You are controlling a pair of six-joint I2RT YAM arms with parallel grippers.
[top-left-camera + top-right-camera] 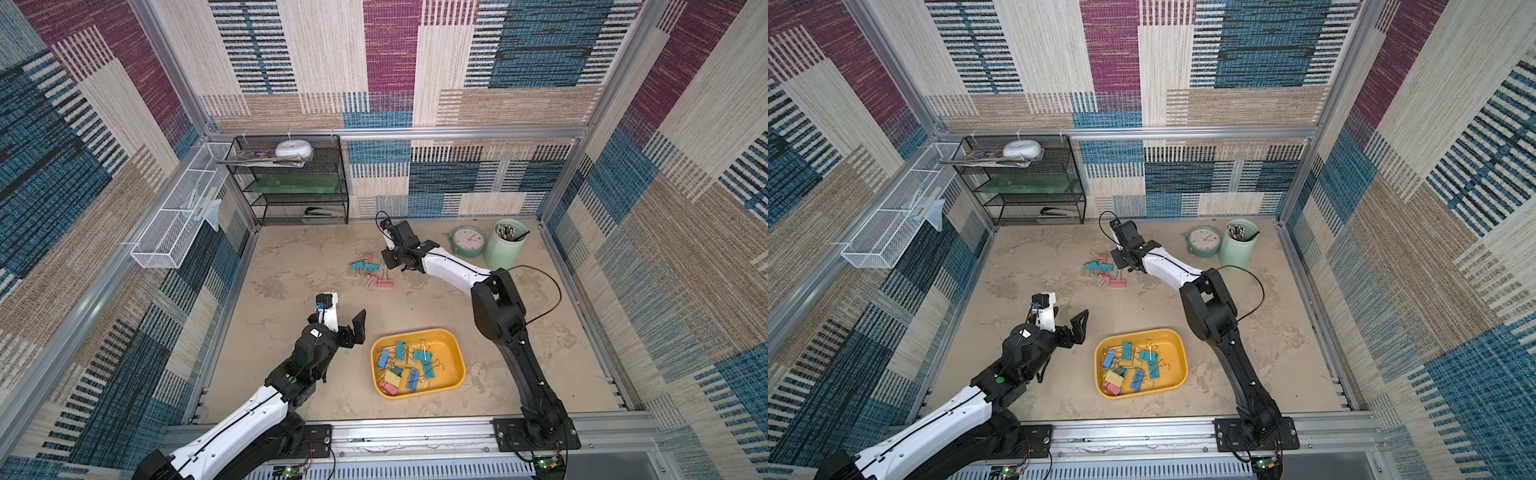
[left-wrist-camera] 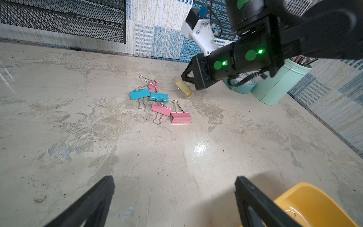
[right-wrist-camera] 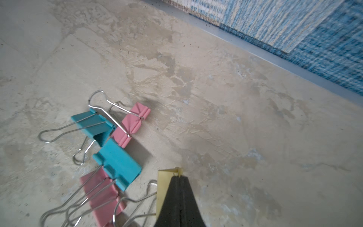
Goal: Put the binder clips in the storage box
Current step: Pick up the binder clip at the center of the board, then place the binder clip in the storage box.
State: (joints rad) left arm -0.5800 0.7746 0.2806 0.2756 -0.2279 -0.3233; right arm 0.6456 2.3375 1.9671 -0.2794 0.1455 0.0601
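- Pale-yellow folding metal binder clip (image 2: 183,88) is in the right claw (image 3: 179,177), whose black fingers are pressed together on it. Fingers hide which part is pinched; only one yellow face + a tip show in rt wrist view. Can't tell if the yellow clip's low corner touches the beige mottled table (image 1: 291,291).
- In both top views the rt wrist body covers the claw tips + yellow clip.
- Loose binder clips (image 1: 370,270) (image 1: 1105,270): five (2 teal, 3 pink), wire loop handles tangled. They lie at approx 12 o'clock from the shallow yellow-orange plastic storage box (image 1: 451,349) (image 1: 1173,353), well apart from it. Yellow clip is just beside the pile, at its 2 o'clock.
- Storage box sits toward 6 o'clock on the table and holds approx ten clips (blue, teal, yellow, pink). They overlap, so exact count is hard. Lt wrist view cuts it to one corner (image 2: 306,198) w/ a wire loop inside.
- Left claw (image 2: 174,179): fingers wide apart, nothing between them, above the table at 10 o'clock from the box. Only its fingers are in frame in lt wrist view.
- Mint-green cylindrical pen cup (image 1: 505,249) stands at 1 o'clock on the table; it holds pens.
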